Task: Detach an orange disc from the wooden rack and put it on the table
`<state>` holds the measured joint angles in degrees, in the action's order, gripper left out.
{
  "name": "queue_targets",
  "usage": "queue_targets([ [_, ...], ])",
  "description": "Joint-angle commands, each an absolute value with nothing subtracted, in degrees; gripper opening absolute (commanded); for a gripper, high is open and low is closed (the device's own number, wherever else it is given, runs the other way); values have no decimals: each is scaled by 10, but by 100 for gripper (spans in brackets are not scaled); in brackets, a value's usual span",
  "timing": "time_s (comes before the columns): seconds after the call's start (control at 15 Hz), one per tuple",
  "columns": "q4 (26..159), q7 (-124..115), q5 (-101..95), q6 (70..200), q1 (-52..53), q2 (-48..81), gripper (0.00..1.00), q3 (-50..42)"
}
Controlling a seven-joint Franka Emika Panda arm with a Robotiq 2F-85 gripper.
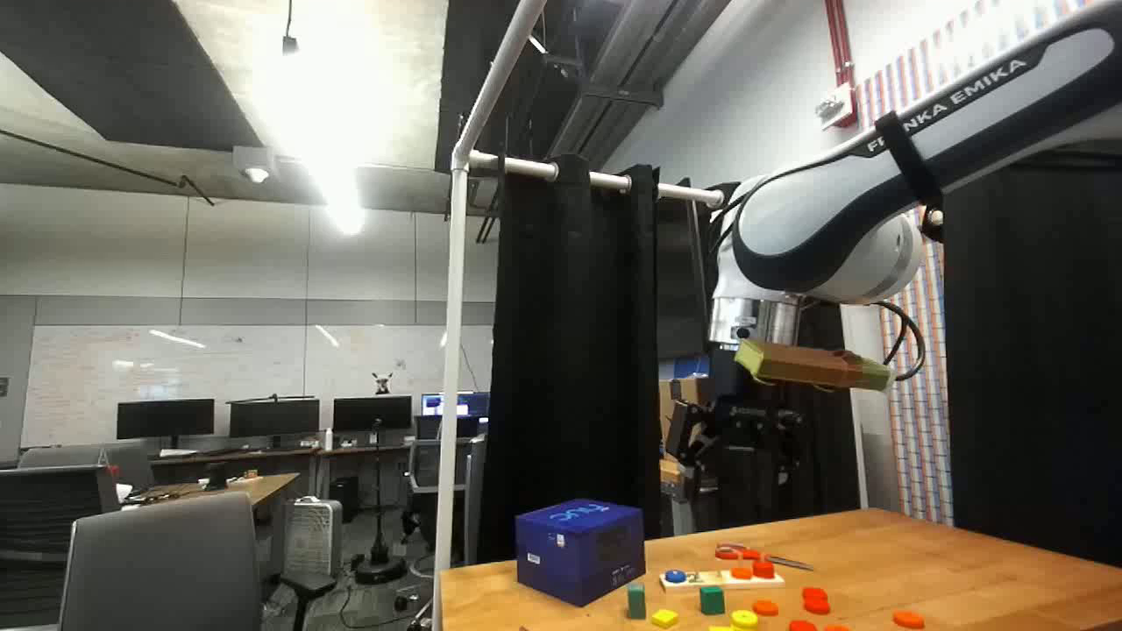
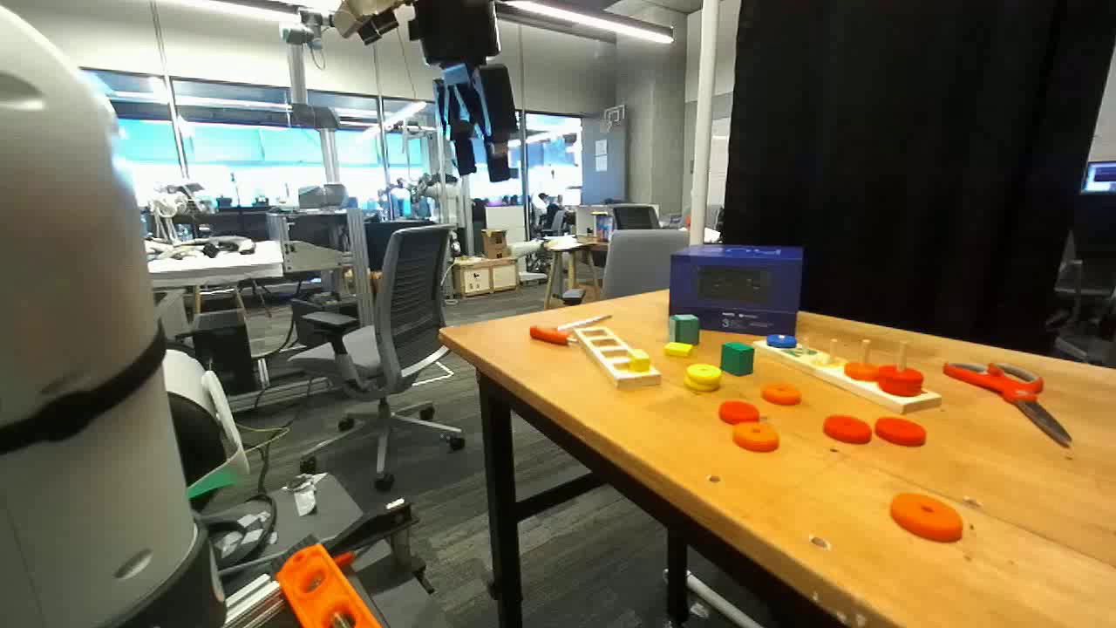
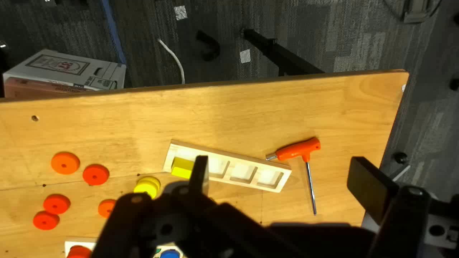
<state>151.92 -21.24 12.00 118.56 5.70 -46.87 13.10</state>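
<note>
Behind the worktop (image 2: 645,427) hangs a black curtain (image 1: 574,350); near a blue box (image 2: 737,296) lies the wooden rack (image 2: 915,403), and on a peg (image 2: 865,352) of it sits the orange disc (image 2: 860,373), next to a taller red stack (image 2: 900,381); whether these two touch, I cannot tell. My hand (image 3: 283,181) is high above the worktop, well apart from the rack; its fingers (image 3: 369,188) stand wide apart and hold nothing, so I judge that the detaching is not yet done; in the wrist view my own mechanism hides a part of the rack. I expect the disc to be light and stiff, perhaps of painted wood, and not fragile; its edge looks smooth and may slip, therefore I should press firmly on two opposite points of the rim; the pressing line should go across the rack, because along it the red stack would stand in my way. Then a straight lift along the peg seems right; a tilt could make the hole bind, and the rack could rise with it; for placing, I should choose a bare spot, not on top of the loose discs (image 2: 926,516).
</note>
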Motion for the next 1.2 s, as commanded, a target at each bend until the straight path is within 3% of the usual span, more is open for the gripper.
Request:
queue_targets([
  [0.0,1515,-212,120,1184,56,-469,100,131],
  [0.73,1509,-216,119,1183,51,-467,100,130],
  [1.13,1440,-317,119,1163,-18,-392,100,130],
])
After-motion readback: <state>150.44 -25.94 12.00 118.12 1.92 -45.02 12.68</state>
